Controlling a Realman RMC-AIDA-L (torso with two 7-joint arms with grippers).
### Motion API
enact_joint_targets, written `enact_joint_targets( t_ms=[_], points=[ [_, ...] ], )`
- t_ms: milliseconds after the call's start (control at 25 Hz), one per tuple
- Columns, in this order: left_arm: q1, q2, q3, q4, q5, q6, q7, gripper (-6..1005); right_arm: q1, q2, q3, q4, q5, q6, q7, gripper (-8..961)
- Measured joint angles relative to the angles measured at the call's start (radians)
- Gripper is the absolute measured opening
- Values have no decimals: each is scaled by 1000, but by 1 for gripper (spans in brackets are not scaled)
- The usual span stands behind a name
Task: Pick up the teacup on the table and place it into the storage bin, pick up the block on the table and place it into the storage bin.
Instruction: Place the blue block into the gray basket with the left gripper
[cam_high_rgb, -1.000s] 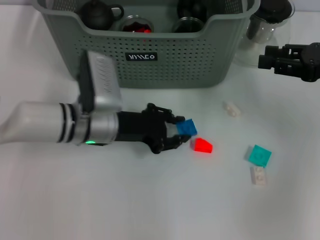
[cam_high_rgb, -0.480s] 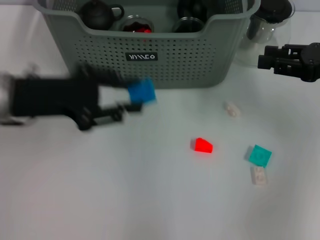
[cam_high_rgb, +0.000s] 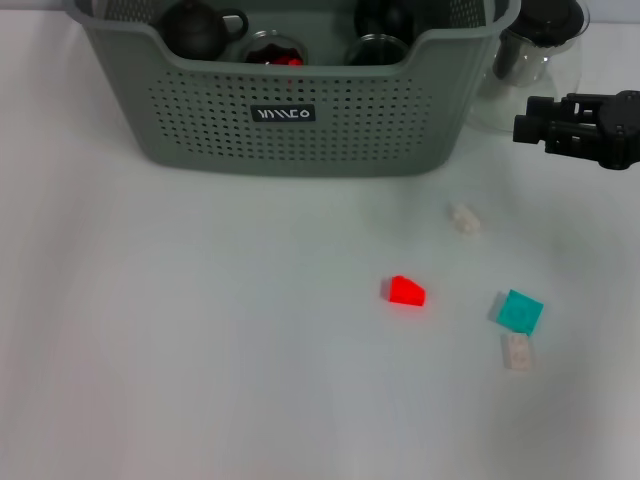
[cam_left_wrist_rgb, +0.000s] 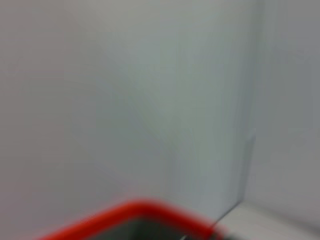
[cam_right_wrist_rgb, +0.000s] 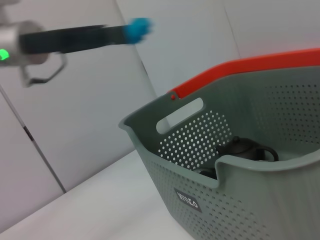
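In the head view the storage bin (cam_high_rgb: 300, 100) stands at the far side of the white surface (cam_high_rgb: 200, 350), its black label facing the camera. Inside it sit a dark teapot (cam_high_rgb: 195, 28) and some dark cups with red contents, one of them perhaps the teacup. On the surface before the bin lie a red block (cam_high_rgb: 404, 291), a teal block (cam_high_rgb: 520, 311), and two pale blocks, one (cam_high_rgb: 463, 218) nearer the bin and one (cam_high_rgb: 518, 351) just beside the teal block. The right pincer (cam_high_rgb: 522, 125) hangs at the right edge, near a clear glass jug (cam_high_rgb: 535, 45); I cannot tell whether its fingers are apart or together. The left arm does not show here.

The left wrist view is blurred: pale wall and a red rim (cam_left_wrist_rgb: 135, 215) low in the picture.

In the right wrist view the left pincer (cam_right_wrist_rgb: 131, 31) is raised high above the bin, clamped on a blue block (cam_right_wrist_rgb: 138, 28). The bin's far edge carries a red rim.
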Motion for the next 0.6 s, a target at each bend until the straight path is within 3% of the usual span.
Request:
enact_joint_targets(
  t_ms=[80, 160, 320, 600],
  points=[
    [-49, 22, 81, -66, 120, -130, -70, 422, 1, 1, 0, 0, 0, 1, -1, 490],
    [-87, 31, 134, -132, 227, -234, -121, 437, 4, 2, 0, 0, 0, 1, -5, 489],
    [-157, 32, 187, -269, 398, -370, -197, 468, 9, 6, -1, 1, 0, 1, -13, 489],
    [-264, 24, 219, -457, 591, -453, -289, 521, 8, 8, -2, 2, 0, 1, -16, 490]
  ],
)
